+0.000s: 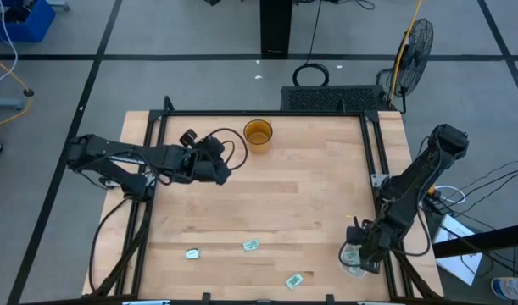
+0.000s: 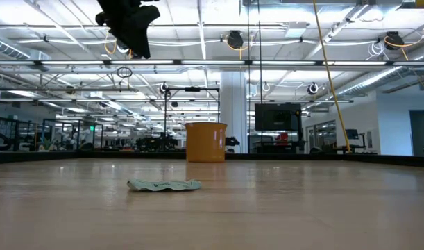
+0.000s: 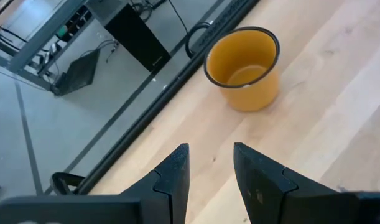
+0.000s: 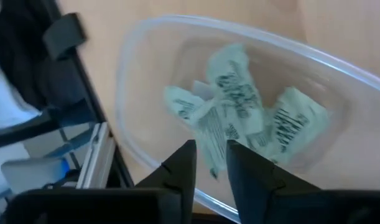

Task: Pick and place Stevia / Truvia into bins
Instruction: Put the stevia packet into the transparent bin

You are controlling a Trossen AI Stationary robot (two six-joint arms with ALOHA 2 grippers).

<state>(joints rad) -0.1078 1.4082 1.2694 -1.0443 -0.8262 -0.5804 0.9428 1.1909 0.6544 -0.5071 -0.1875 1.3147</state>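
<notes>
Looking straight down, the high view has the wooden table [image 1: 267, 195] framed by a dark rail on all sides. The left gripper [image 1: 220, 169] hangs over the table's far left part, near the amber cup [image 1: 258, 134], which stands just inside the far rail. The right gripper [image 1: 360, 250] sits at the near right corner, directly over the clear tub [image 1: 353, 263], which lies close against the right rail. Three sachets lie loose along the near strip of the table: one at the left [image 1: 192, 253], one in the middle [image 1: 251, 246] and one closer to the near edge [image 1: 294, 280]. The wide centre of the board between the arms is bare wood.

Level across the table, the low view shows one crumpled sachet [image 2: 164, 185] flat on the wood, the amber cup [image 2: 206, 142] upright well behind it, and the left gripper [image 2: 132, 28] high above the surface.

From the left wrist, the fingers [image 3: 175, 177] stand a narrow gap apart with nothing between them; the cup [image 3: 244, 65] is ahead, empty as far as can be seen, just beside the table's rail.

From the right wrist, the fingers [image 4: 183, 165] are nearly closed, holding nothing that I can make out, poised over the tub [image 4: 140, 87], where several green-and-white sachets [image 4: 239, 112] lie heaped.
</notes>
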